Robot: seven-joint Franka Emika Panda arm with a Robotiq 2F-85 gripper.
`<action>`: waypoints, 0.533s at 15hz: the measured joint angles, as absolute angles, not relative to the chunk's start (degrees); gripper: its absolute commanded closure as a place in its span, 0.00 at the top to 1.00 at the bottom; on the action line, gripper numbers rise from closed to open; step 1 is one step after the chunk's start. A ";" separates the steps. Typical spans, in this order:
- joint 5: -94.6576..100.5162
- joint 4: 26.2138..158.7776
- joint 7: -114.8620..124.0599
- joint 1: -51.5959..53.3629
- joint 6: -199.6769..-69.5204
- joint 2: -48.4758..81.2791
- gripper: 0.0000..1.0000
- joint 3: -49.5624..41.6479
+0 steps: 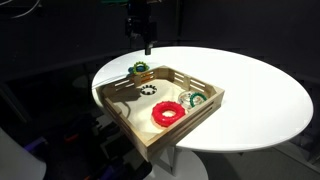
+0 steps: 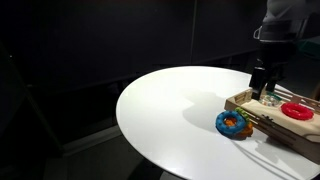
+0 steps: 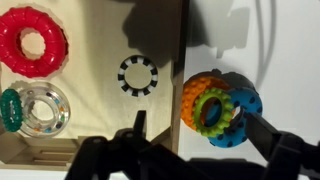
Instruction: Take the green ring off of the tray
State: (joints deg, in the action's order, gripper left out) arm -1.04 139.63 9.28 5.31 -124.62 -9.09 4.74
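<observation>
The lime green ring (image 3: pixel 213 110) lies outside the light wooden tray (image 3: pixel 100 120), on top of an orange ring and a blue ring on the white table, right by the tray's wall. It also shows in both exterior views (image 1: pixel 140 68) (image 2: pixel 234 122). My gripper (image 3: pixel 195 120) is open and empty above it. One finger is over the tray's wall and the other is past the blue side of the ring pile. In both exterior views the gripper (image 1: pixel 147 45) (image 2: pixel 265 88) hangs above the tray's (image 1: pixel 140 140) (image 2: pixel 262 117) corner.
Inside the tray lie a red ring (image 3: pixel 33 43) (image 1: pixel 167 112), a dark green ring (image 3: pixel 35 110) (image 1: pixel 192 99), a clear ring with coloured beads and a small black-and-white beaded ring (image 3: pixel 138 75) (image 1: pixel 148 90). The tray stands near the edge of the round white table (image 1: pixel 260 90). The surroundings are dark.
</observation>
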 measured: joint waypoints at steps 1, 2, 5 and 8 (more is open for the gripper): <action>-1.07 139.05 9.14 4.98 -122.62 -9.63 1.00 4.38; -1.07 138.54 8.92 4.66 -120.70 -10.32 1.00 4.07; -1.06 137.44 8.66 3.72 -115.61 -13.24 1.00 3.32; -0.88 136.78 8.65 2.70 -111.61 -16.87 1.00 2.83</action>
State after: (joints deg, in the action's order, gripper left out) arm -0.88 136.78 8.65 2.70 -111.61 -16.87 2.83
